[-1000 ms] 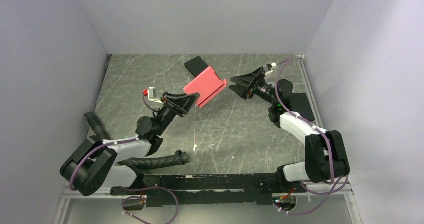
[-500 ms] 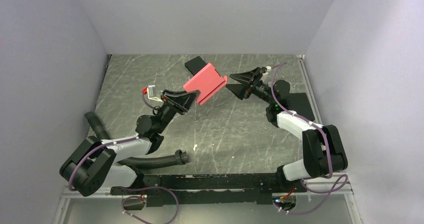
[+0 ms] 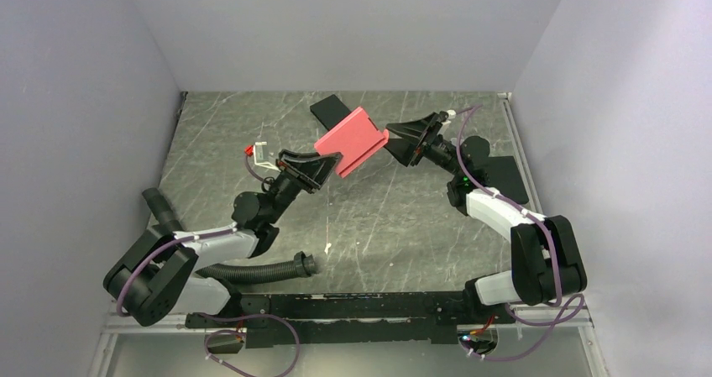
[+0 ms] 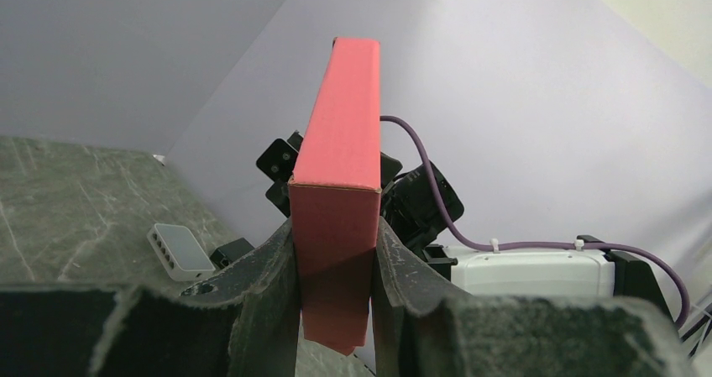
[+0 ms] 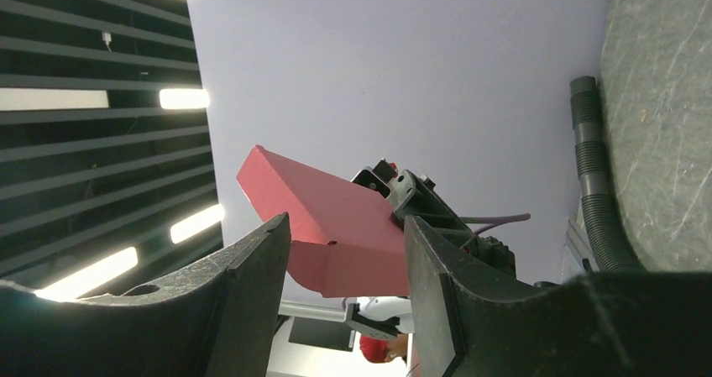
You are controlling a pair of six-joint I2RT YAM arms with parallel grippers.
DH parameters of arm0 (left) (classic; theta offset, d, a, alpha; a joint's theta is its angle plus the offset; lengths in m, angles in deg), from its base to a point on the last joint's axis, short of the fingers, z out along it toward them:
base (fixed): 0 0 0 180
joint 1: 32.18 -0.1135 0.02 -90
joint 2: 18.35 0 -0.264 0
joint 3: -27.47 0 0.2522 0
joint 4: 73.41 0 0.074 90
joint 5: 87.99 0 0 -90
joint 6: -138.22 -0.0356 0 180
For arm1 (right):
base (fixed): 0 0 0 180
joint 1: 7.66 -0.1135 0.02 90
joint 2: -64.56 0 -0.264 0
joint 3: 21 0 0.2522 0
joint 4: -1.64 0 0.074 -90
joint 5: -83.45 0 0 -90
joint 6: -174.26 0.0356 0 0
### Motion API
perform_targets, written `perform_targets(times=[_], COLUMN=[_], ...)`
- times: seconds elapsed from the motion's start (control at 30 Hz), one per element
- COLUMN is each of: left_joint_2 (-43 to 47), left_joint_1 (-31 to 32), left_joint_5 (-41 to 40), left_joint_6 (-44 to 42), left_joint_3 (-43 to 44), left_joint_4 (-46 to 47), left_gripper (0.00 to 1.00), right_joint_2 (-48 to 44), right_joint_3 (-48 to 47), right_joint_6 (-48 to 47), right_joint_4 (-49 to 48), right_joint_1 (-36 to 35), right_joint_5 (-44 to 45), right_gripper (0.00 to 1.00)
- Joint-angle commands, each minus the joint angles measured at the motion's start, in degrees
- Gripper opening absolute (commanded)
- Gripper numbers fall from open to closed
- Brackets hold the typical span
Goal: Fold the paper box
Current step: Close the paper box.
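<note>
Left tool (image 3: 329, 169): clenched on the paper box (image 3: 353, 140). In the left wrist view its two fingers (image 4: 277, 268) press against the box's two broad faces near the lower end.
Right tool (image 3: 391, 140): the jaws stand partly apart at the box's right-hand edge. In the right wrist view the red card (image 5: 327, 217) fills the gap between the fingers (image 5: 260, 259). They are only straddling it, not pressing on it yet.
Paper box: a slim, pinkish-red rectangular body, held tilted in the air above the tabletop (image 3: 378, 217), between the two tools.
Black flat box (image 3: 330, 108): lies on the tabletop just behind the paper box, with its near corner hidden by it.
Corrugated hose (image 3: 252, 270): lies on the tabletop by the left arm's base.
</note>
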State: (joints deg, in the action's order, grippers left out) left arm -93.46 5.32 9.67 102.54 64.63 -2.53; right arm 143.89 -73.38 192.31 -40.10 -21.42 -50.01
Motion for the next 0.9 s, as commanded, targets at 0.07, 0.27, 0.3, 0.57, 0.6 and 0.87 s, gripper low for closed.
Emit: perform_targets(times=[0.07,0.27,0.3,0.57,0.6,0.87], left_joint_2=[-0.04,-0.29,-0.34,-0.54,-0.6,-0.96], left_joint_1=[0.47,0.43,0.42,0.47,0.47,0.45], left_joint_5=[-0.14,-0.98,-0.98,-1.55,-1.54,-1.79], left_joint_6=[0.1,0.6,0.61,1.0,1.11,2.07], left_joint_3=[1.98,1.7,1.66,1.59,1.63,1.57], left_joint_4=[4.4,4.39,4.44,4.39,4.44,4.42], left_gripper=[0.02,0.02,0.02,0.02,0.02,0.02], right_joint_2=[-2.14,-2.46,-2.55,-3.28,-3.3,-3.65], right_joint_3=[-1.5,-1.87,-1.84,-2.15,-2.3,-3.28], right_joint_6=[0.74,0.23,0.09,-1.53,-1.9,-3.88], right_joint_4=[-2.8,-3.57,-3.67,-3.07,-3.0,-1.36], right_joint_1=[-0.2,-0.39,-0.39,-0.74,-0.82,-0.83], right_joint_5=[0.37,-0.15,-0.2,-0.62,-0.73,-1.58], right_gripper=[0.53,0.5,0.49,0.46,0.47,0.5])
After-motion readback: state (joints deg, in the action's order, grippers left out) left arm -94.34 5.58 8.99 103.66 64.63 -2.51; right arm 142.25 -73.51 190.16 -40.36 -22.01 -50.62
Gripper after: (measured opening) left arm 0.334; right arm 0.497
